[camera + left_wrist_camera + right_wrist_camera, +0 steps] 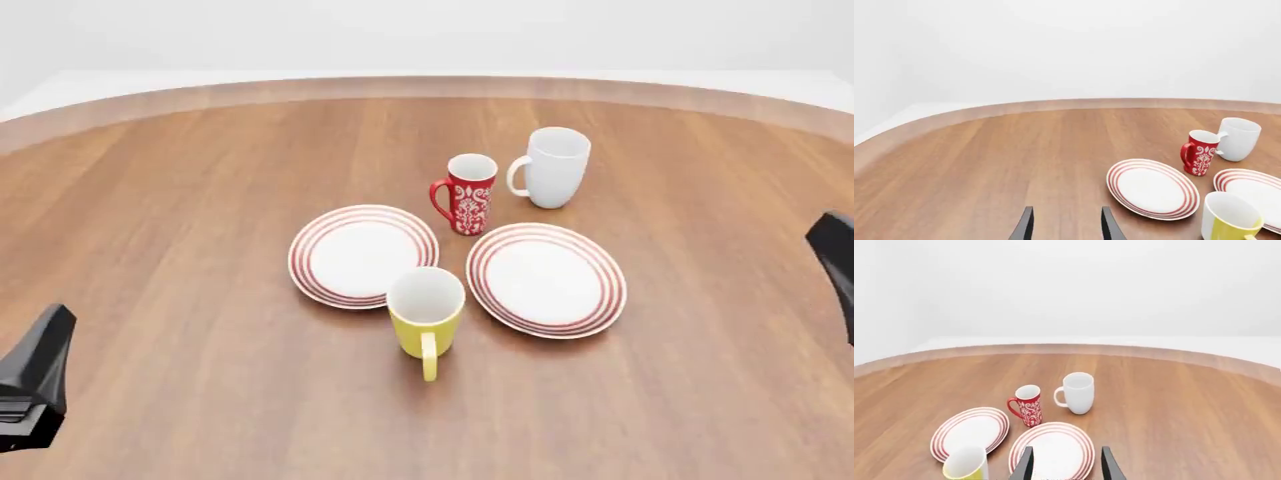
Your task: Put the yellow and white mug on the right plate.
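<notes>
Looking along my left gripper (1067,225), fingers spread and empty, I see the yellow and white mug (1229,216) beside both plates. From the front it stands upright on the table (174,250), near the right plate (546,279), unlifted. My right gripper (1067,464) gapes empty too; everything remains undone.

Each gripper ends in two slim, black, blade-like fingers that taper toward the tips: left gripper (1067,226), right gripper (1067,465). In the front view, the left arm (34,385) and right arm (835,262) appear as dark, angular, matte housings with faceted edges. No cables, screws or markings are discernible.
</notes>
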You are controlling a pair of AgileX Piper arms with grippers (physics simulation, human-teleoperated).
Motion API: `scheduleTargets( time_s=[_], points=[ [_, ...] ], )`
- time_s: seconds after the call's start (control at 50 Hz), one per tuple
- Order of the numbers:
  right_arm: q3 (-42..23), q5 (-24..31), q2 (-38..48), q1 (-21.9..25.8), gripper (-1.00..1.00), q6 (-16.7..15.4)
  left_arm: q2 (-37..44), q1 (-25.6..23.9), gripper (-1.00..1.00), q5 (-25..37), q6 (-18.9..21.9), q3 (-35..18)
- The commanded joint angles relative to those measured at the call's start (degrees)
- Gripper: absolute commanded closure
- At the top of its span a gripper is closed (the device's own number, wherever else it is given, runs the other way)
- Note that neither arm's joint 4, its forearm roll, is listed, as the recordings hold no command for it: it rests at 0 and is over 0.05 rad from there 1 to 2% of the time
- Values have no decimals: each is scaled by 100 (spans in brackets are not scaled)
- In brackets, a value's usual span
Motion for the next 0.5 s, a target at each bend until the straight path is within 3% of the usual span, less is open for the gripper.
scheduleTargets(
  time_s=[0.02, 0.06, 0.12, 0.16, 0.26, 0.28, 0.48, 0.5],
  points=[
    [-779, 315, 1143, 735, -100, 271, 0, 0, -100, 0, 0, 0],
    [-769, 297, 1390, 740, -100, 407, 0, 0, -100, 0, 0, 0],
    [-777, 275, 1593, 926, -100, 313, 0, 0, -100, 0, 0, 0],
    [-803, 344, 1871, 1143, -100, 552, 0, 0, -100, 0, 0, 0],
    [-1103, 512, 1962, 1325, -100, 501, 0, 0, -100, 0, 0, 0],
    [-1192, 531, 2115, 1487, -100, 324, 0, 0, -100, 0, 0, 0],
    [-1785, 1024, 2883, 1670, -100, 577, 0, 0, -100, 0, 0, 0],
    [-1859, 1073, 2939, 1654, -100, 481, 0, 0, -100, 0, 0, 0]
  ],
)
